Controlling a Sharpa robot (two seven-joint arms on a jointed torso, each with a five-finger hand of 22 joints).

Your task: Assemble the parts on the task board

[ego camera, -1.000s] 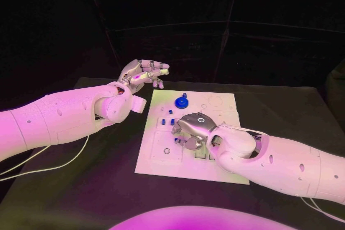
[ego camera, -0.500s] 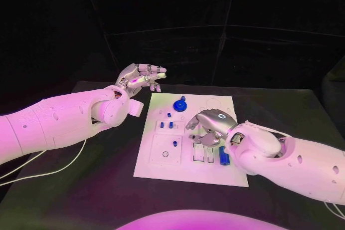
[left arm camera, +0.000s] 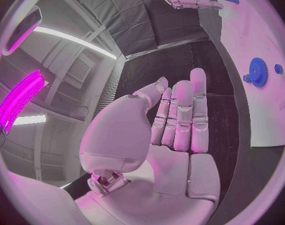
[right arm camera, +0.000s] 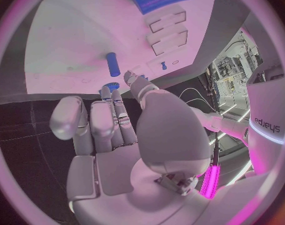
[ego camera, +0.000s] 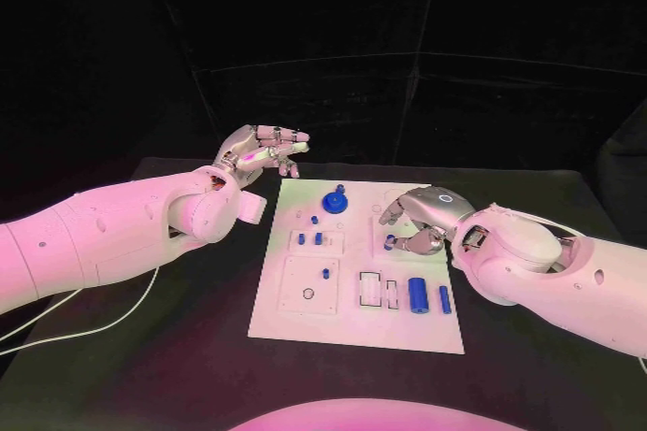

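The white task board [ego camera: 308, 305] lies mid-table. On its far part stands a blue gear [ego camera: 335, 201], also seen in the left wrist view [left arm camera: 258, 72]. Small blue pegs [ego camera: 318, 237] sit below the gear. A blue cylinder [ego camera: 418, 294] and a thinner blue piece [ego camera: 444, 298] lie on the near right part. My right hand [ego camera: 415, 223] hovers over the board's far right side, fingers loosely bent, holding nothing; a small blue peg [right arm camera: 111, 64] lies beyond its fingertips. My left hand [ego camera: 263, 150] is raised off the board's far left corner, fingers straight [left arm camera: 180, 115], empty.
Rectangular slots [ego camera: 369, 288] sit left of the blue cylinder, and a square plate with a hole [ego camera: 309, 291] lies on the board's near left. Black table [ego camera: 176, 347] surrounds the board. A white cable [ego camera: 94, 323] trails under my left arm.
My right hand has moved from the board's middle to its far right side, uncovering the blue cylinder and thinner piece. My left hand has barely moved.
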